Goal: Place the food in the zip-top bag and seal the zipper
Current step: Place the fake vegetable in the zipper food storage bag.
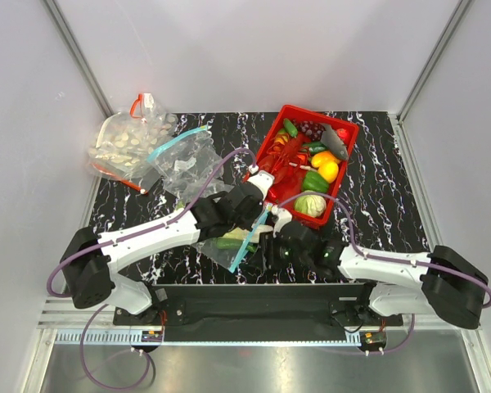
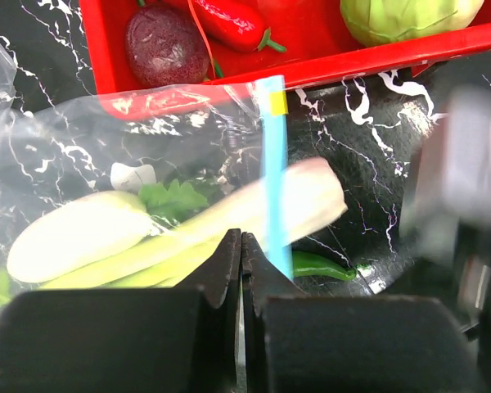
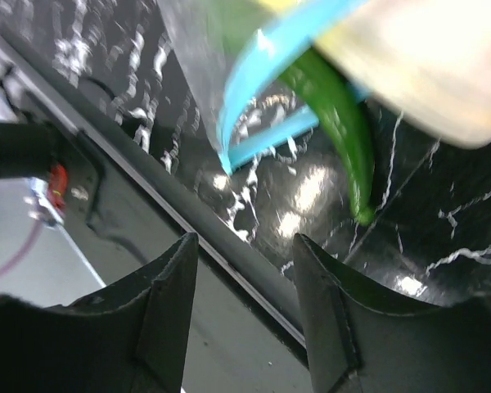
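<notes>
Leek (image 2: pixel 311 196) pokes out, near edge of the table (image 1: pixel 376 188)
My left gripper (image 2: pixel 240 237) pinches the bag (image 2: pixel 147 131), my right gripper (image 3: pixel 244 241) is open; a tug could spill it.

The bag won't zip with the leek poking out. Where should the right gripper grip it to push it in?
The bare white stalk end of the leek, beyond the teal zipper. Come from the mouth side, jaws across its width: it lies flat, pointing out of the zip-top bag.
</notes>
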`<state>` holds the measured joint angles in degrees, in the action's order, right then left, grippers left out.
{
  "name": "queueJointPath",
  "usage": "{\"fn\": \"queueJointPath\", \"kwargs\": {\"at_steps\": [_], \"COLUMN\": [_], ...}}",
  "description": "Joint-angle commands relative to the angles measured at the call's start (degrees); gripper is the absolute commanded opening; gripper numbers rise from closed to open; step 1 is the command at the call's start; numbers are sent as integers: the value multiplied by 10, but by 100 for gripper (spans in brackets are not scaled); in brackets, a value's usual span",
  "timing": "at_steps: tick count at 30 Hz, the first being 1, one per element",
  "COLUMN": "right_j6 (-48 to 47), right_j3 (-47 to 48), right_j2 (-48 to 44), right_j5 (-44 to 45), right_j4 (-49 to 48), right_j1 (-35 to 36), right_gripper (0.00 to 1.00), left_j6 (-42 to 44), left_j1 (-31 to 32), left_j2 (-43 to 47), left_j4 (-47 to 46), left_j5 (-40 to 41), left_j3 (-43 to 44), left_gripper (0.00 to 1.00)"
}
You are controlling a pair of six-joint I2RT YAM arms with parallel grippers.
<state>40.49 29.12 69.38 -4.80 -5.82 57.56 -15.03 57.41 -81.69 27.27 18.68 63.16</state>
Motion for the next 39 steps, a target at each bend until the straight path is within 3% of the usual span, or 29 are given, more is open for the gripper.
{"fn": "queueJointPath", "kwargs": {"at_steps": [1, 8, 15, 19, 21, 23, 24, 25, 29, 39], "right_j6": [-10, -30, -66, -77, -79, -75, -73, -70, -50, -23], "right_j3": [-6, 8, 32, 44, 46, 41, 38, 34, 21, 8], "right_j2": [16, 81, 142, 183, 189, 187, 176, 168, 117, 69], "right_j5": [101, 200, 206, 202, 204, 211, 211, 213, 239, 262], "right_j4": [29, 26, 7, -14, -20, -28, -31, -33, -35, -47], "right_j1": [39, 44, 44, 48, 53, 55, 55, 55, 55, 55], "right_gripper": [56, 51, 45, 29, 19, 7, 3, 0, 0, 0], "left_j6": [3, 4, 5, 6, 7, 8, 9, 9, 16, 22], "left_j1": [-1, -1, -1, -1, -1, 0, 0, 2, 9, 30], "left_j2": [11, 10, 11, 13, 15, 15, 14, 15, 11, -52], "left_j4": [-24, -20, -16, -5, 0, 5, 6, 4, 0, 3], "left_j5": [3, -3, -7, 5, 8, 8, 8, 3, -9, 8], "left_j3": [7, 10, 7, 8, 7, 7, 5, 3, -2, 18], "left_gripper": [0, 0, 0, 1, 4, 16, 29, 33, 47, 52]}}
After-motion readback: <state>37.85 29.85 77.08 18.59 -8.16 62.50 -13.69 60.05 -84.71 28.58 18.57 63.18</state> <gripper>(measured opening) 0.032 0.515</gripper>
